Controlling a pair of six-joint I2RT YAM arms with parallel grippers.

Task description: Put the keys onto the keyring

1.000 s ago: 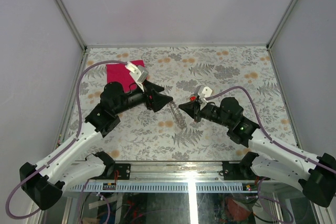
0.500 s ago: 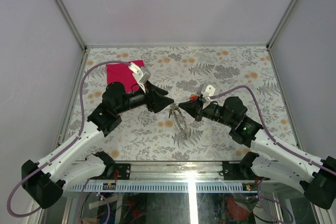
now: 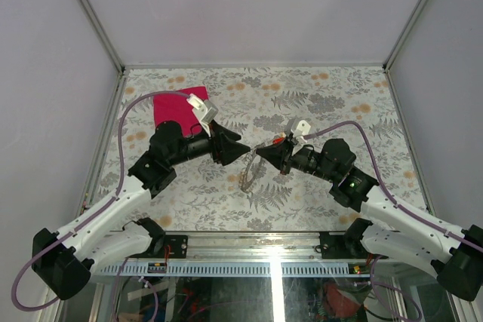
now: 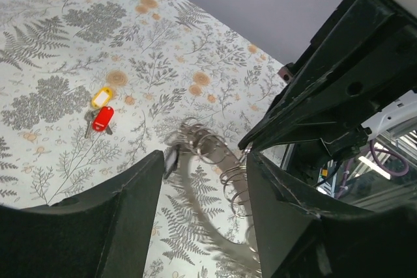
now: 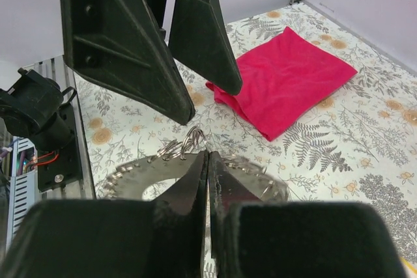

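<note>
The keyring [image 4: 218, 164] is a string of thin silvery loops, blurred as it swings above the table. My right gripper [image 5: 207, 158] is shut on its top loops [image 5: 186, 144]. My left gripper [image 4: 205, 157] is open, its fingers either side of the hanging loops without clamping them. In the top view the two grippers, left [image 3: 243, 152] and right [image 3: 260, 153], meet tip to tip at mid-table with the keyring [image 3: 247, 176] dangling below. The keys [image 4: 100, 114], one yellow-headed and one red-headed, lie on the patterned table beyond the loops. In the top view the keys [image 3: 279, 139] sit beside the right wrist.
A pink-red cloth [image 3: 172, 105] lies folded at the table's back left, behind the left arm, and shows in the right wrist view as well [image 5: 287, 76]. Metal frame rails [image 3: 106, 148] and white walls close in the table on three sides.
The left gripper has barely moved, and its tips still meet the right gripper's. The right gripper still holds the keyring, which has swung from hanging stretched out to curving left.
</note>
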